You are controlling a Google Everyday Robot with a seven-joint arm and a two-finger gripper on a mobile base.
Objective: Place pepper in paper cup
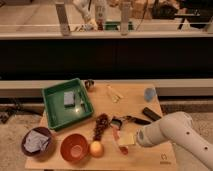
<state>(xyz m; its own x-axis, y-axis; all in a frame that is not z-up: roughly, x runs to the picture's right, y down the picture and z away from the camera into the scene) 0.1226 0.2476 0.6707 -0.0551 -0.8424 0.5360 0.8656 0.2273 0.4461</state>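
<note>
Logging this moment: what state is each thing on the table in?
gripper: low over the table, right of the grapes
pepper: lying on the table at the gripper
green tray: holds a grey block
orange bowl: upright
dark bowl: holds a crumpled grey thing
blue cup: upright
grapes: lying on the table

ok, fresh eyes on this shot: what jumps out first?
The white robot arm reaching in from the lower right, its tool low over the table's front middle, beside the dark red grape bunch. Next, the green tray at left, and the orange bowl near the front edge with a round orange fruit beside it.
</note>
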